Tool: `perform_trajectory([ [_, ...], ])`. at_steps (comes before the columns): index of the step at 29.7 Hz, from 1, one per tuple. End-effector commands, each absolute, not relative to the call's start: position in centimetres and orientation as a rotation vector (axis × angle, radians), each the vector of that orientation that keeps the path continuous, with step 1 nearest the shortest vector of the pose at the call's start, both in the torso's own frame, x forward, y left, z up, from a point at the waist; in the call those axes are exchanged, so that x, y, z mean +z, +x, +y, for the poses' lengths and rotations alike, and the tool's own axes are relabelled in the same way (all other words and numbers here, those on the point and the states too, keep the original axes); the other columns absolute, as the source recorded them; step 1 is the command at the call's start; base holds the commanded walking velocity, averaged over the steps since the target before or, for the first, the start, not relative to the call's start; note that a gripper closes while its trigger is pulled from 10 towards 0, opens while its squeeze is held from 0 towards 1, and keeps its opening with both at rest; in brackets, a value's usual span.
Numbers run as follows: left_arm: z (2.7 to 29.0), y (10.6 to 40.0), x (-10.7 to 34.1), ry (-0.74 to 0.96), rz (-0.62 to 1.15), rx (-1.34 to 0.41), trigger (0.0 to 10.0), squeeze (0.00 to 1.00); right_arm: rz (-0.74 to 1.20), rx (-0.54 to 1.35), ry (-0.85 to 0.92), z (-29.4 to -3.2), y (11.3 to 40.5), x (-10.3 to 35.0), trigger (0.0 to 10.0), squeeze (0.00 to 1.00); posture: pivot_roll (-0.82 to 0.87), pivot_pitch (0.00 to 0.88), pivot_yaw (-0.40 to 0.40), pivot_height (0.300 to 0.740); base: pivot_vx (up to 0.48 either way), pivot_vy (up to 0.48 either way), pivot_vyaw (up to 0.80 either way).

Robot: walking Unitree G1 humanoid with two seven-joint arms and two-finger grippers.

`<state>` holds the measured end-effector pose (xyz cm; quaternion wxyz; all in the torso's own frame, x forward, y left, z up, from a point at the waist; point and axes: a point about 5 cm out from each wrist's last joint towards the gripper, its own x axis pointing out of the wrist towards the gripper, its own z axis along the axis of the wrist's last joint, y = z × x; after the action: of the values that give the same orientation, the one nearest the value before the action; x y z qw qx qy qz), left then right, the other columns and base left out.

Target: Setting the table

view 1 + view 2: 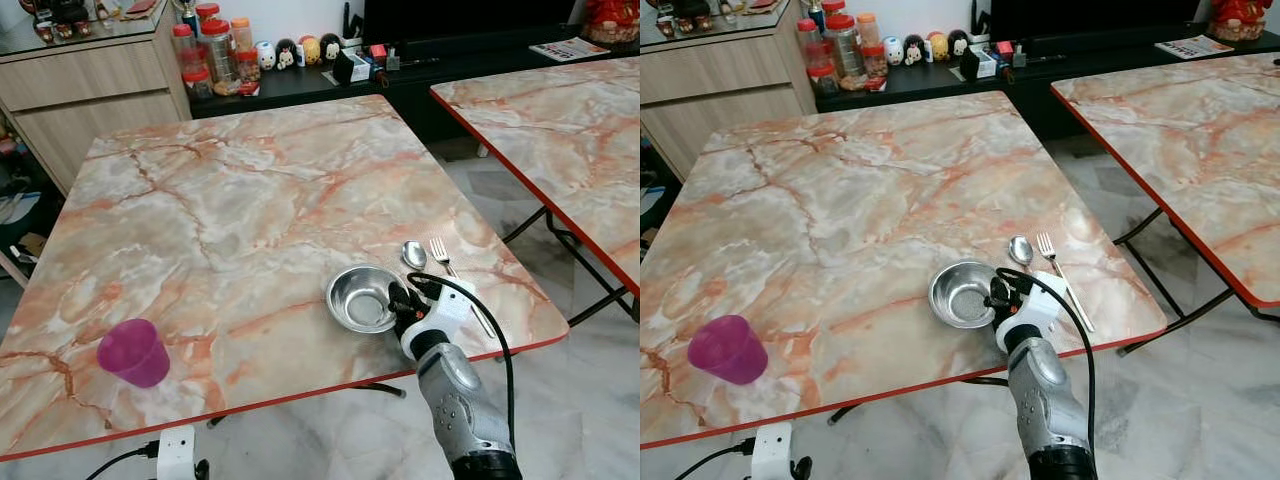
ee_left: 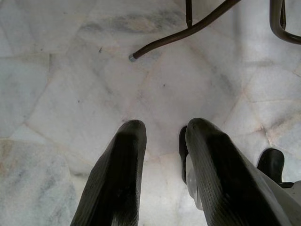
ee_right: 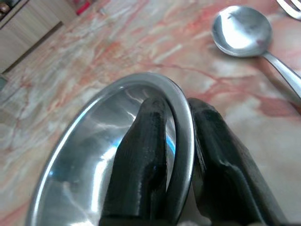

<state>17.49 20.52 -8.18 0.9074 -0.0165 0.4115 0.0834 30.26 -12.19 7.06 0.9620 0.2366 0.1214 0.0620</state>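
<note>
Right now the right pincer (image 1: 400,300) pinches the steel bowl's (image 1: 358,298) rim, one finger inside, one outside, near the marble surface's (image 1: 250,200) front right corner. Spoon (image 1: 414,254) and fork (image 1: 440,250) lie just beside; a thin-rim slip could knock them. Left pincer (image 2: 162,155) hangs slightly parted, empty.

A shiny round steel bowl (image 1: 362,298) sits upright near the marbled tabletop's (image 1: 230,190) front edge, beside a metal spoon (image 1: 414,255), a fork (image 1: 441,255), and a purple plastic cup (image 1: 134,352) far left.
</note>
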Motion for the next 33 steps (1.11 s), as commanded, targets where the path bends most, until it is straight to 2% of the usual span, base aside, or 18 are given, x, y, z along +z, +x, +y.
perform_trajectory([
  [1,21.0,17.0,-8.4,-0.003,0.881,0.177,10.0,0.00,0.256,0.141,0.481,-11.7,30.4,6.9,0.0,0.00,0.03,0.037,0.063,0.740,0.000,0.000,0.00],
  [10,20.9,16.8,-8.5,0.001,0.898,0.174,10.0,0.00,0.229,0.166,0.497,-11.2,30.8,7.4,0.0,0.00,0.03,0.034,0.064,0.740,0.000,0.000,0.00],
  [19,20.5,16.6,-8.7,0.016,0.916,0.164,10.0,0.00,0.078,0.231,0.555,-9.7,32.5,10.5,0.0,0.00,0.03,0.026,0.057,0.740,0.000,0.000,0.00],
  [20,20.5,16.7,-8.7,0.017,0.916,0.164,10.0,0.00,0.054,0.245,0.559,-9.6,32.7,11.0,3.9,0.00,0.03,0.026,0.057,0.740,0.000,0.000,0.00],
  [22,20.4,16.7,-8.7,0.019,0.915,0.164,10.0,0.00,0.012,0.268,0.574,-9.4,33.1,11.9,10.0,0.00,0.03,0.025,0.055,0.740,0.000,0.000,0.00],
  [26,20.4,16.8,-8.7,0.080,0.928,0.154,10.0,0.00,-0.045,0.301,0.605,-8.9,33.9,13.4,10.0,0.00,0.03,0.024,0.053,0.740,0.000,-0.159,0.00],
  [33,20.6,16.6,-8.8,0.076,0.937,0.186,10.0,0.00,-0.069,0.301,0.611,-8.8,34.3,13.9,10.0,0.00,0.03,0.023,0.046,0.740,0.000,-0.472,0.00],
])
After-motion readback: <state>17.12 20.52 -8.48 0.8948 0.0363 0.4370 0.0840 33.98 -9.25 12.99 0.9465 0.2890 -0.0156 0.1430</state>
